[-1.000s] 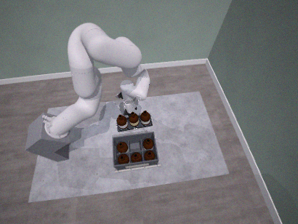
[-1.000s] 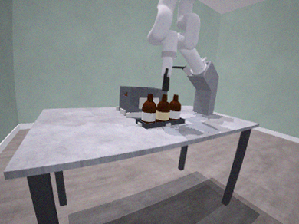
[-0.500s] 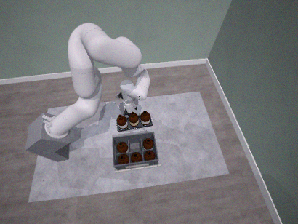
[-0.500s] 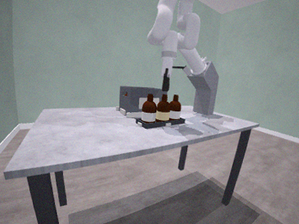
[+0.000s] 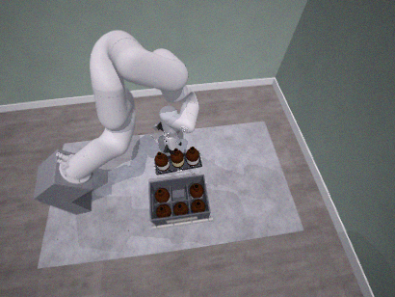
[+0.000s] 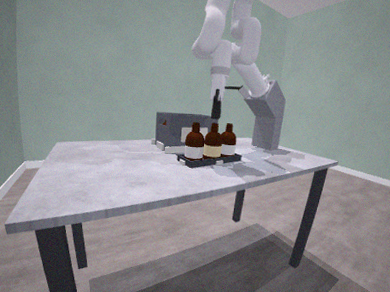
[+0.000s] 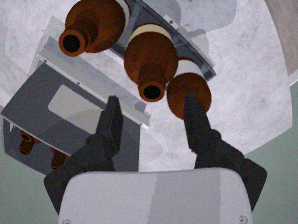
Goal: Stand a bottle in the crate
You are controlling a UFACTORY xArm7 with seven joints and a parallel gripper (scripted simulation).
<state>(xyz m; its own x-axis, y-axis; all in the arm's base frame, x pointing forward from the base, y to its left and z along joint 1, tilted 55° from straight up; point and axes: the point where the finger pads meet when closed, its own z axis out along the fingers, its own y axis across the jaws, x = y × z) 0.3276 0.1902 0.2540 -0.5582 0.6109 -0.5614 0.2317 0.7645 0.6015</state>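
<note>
Three brown bottles stand upright on the dark tray point(image 5: 178, 165): one at the left point(image 5: 161, 160), one with a cream label in the middle point(image 5: 177, 157), one at the right point(image 5: 193, 155). The grey crate point(image 5: 179, 200) sits just in front of the tray with several bottles in its cells; the back middle cell point(image 5: 178, 194) is empty. My gripper point(image 7: 152, 105) is open and empty, hovering above and just behind the tray. In the wrist view the middle bottle point(image 7: 152, 58) lies just ahead of the fingers. In the exterior view the gripper point(image 6: 216, 104) hangs above the bottles point(image 6: 212, 141).
The crate point(image 6: 178, 128) and tray share a grey table top; its edges show in the exterior view. The arm's grey base point(image 5: 65, 180) stands at the left of the table. Walls rise behind and to the right.
</note>
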